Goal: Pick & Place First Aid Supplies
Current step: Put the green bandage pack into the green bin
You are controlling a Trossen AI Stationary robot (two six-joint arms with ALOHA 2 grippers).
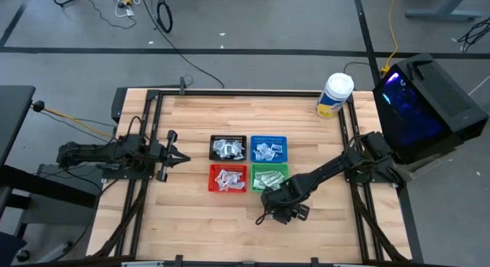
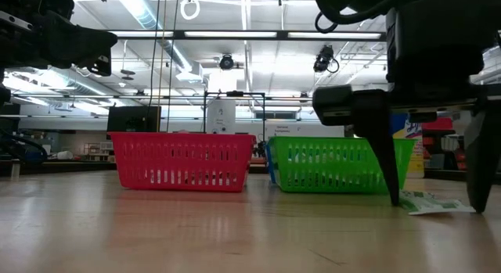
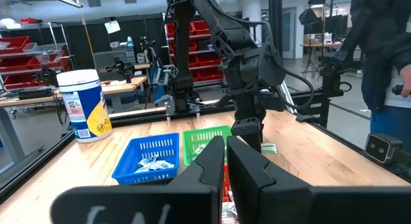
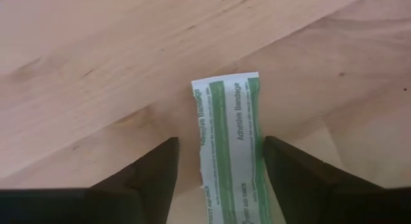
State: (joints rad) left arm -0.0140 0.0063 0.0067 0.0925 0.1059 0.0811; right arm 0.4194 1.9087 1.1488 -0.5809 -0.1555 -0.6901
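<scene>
Right pincer (image 4: 218, 176) is down at the desk (image 1: 191, 221), lower centre of the high view just below the green tray (image 1: 269, 177). Jaws stand apart, one finger on each long side of a bandage packet (image 4: 230, 144), not yet pinching it. In the low view both fingertips reach the wood at the right edge of the frame, with the packet lying flat between them.

Packet: narrow white-and-green strip, flat on the desk, long axis running along the gap between the fingers. More packets sit in the four trays at frame centre: black (image 1: 228, 148), blue (image 1: 269, 148), red (image 1: 228, 177), green.

Handling, my read:
- Near weightless, thin, floppy paper wrapper. No crush risk for the contents, but it creases easily.
- Lies flush on wood, so there is no edge to get under. Fingertips need to scrape the surface and squeeze across the narrow width so the strip buckles up into the grip.
- Take it mid-length; an end grab lets it droop or twist.
- Risk: it slides on the smooth wood or slips out when the jaws close, and a light pinch may drop it on lift.

Left pincer (image 1: 170, 154) waits at frame left, clear of the trays, jaws closed and empty.

Jar (image 1: 334, 96) stands at upper right, not involved.
</scene>
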